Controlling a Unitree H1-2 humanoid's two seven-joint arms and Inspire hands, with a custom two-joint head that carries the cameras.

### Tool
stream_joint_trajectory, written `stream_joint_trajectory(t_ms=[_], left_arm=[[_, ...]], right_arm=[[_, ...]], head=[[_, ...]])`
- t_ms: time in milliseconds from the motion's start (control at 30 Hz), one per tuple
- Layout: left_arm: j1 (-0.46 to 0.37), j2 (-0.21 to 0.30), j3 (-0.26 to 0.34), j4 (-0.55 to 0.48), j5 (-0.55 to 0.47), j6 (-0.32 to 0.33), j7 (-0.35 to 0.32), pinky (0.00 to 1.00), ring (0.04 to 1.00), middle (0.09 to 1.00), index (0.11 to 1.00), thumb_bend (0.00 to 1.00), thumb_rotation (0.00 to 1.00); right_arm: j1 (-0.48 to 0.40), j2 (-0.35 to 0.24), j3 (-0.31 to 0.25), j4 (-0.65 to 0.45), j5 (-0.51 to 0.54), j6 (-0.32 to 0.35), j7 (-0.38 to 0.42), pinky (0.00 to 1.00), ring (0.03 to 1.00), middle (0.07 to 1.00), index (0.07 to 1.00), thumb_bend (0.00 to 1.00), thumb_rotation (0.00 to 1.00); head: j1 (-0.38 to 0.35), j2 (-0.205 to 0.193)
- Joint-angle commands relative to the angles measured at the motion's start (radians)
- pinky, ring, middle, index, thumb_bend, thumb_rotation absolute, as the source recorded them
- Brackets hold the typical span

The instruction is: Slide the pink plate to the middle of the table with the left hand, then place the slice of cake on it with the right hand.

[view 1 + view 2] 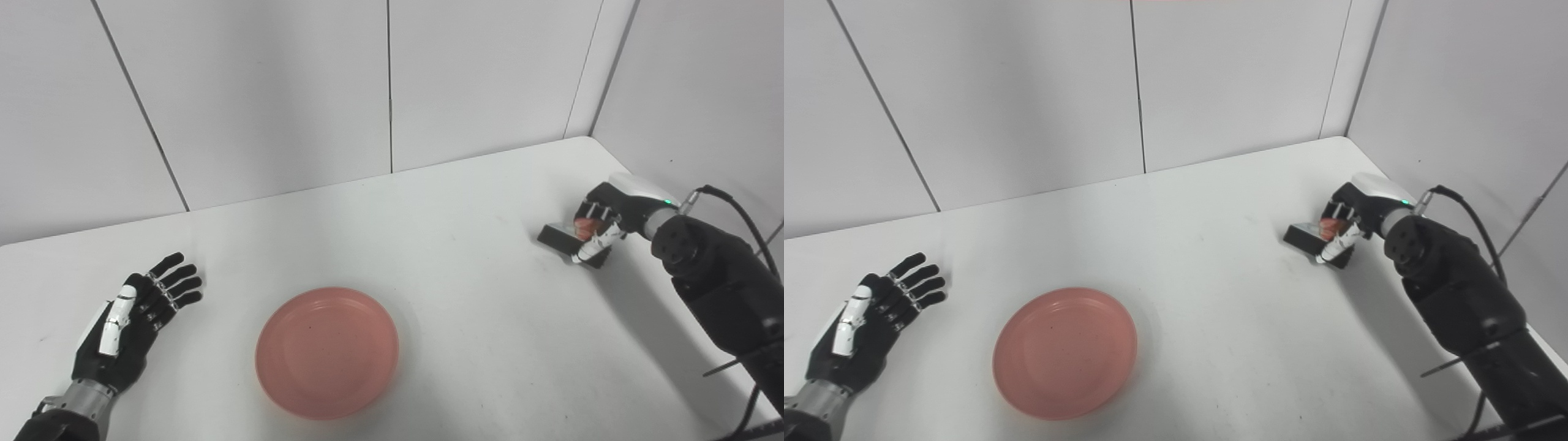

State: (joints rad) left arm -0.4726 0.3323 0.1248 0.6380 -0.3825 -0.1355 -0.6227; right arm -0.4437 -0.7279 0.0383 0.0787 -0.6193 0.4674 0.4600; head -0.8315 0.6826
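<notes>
Your left hand rests open beside the centred pink plate while your right hand fingers grip the slice of cake at far right, ready to lift.

A: The slice of cake was mostly hidden. The right hand covered its top; only a dark side and a bit of red showed.

B: Grip on the cake?

A: Couldn't tell. Fingers hid the contact.

B: And beyond the cake?

A: The right forearm was cut off by the right edge, the left one by the bottom edge, as was the table front.
</notes>
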Motion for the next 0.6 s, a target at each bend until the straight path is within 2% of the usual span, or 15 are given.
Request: stream_joint_trajectory(t_ms=[0,100,167,300,467,567], left_arm=[[0.095,-0.037,-0.016,0.048,0.009,0.079,0.019,0.78,0.806,0.813,0.808,0.52,0.95],[0.085,-0.050,-0.008,0.057,-0.013,0.107,0.019,0.78,0.792,0.797,0.787,0.56,0.87],[0.090,-0.062,-0.008,0.040,-0.022,0.125,0.029,0.76,0.779,0.787,0.779,0.57,0.85],[0.121,-0.087,-0.015,-0.049,-0.029,0.169,0.069,0.75,0.763,0.770,0.760,0.55,0.87],[0.159,-0.119,-0.029,-0.153,-0.025,0.205,0.103,0.75,0.769,0.780,0.772,0.52,0.91],[0.172,-0.138,-0.040,-0.189,-0.020,0.210,0.114,0.75,0.782,0.792,0.783,0.51,0.92]], right_arm=[[-0.014,-0.038,-0.037,-0.085,-0.023,0.002,-0.004,0.40,0.460,0.495,0.478,0.53,0.00],[-0.006,-0.027,-0.076,-0.166,-0.055,0.002,0.028,0.38,0.443,0.482,0.496,0.53,0.00],[-0.009,-0.024,-0.085,-0.216,-0.070,0.002,0.063,0.38,0.434,0.463,0.521,0.52,0.00],[-0.031,-0.023,-0.057,-0.318,-0.077,0.002,0.126,0.36,0.419,0.453,0.530,0.52,0.00],[-0.080,0.034,-0.031,-0.385,-0.100,0.002,0.182,0.39,0.454,0.451,0.536,0.52,0.00],[-0.108,0.059,0.002,-0.415,-0.125,0.002,0.215,0.36,0.428,0.444,0.540,0.52,0.00]], head=[[0.015,0.040],[0.039,0.041],[0.059,0.042],[0.105,0.044],[0.184,0.050],[0.217,0.052]])
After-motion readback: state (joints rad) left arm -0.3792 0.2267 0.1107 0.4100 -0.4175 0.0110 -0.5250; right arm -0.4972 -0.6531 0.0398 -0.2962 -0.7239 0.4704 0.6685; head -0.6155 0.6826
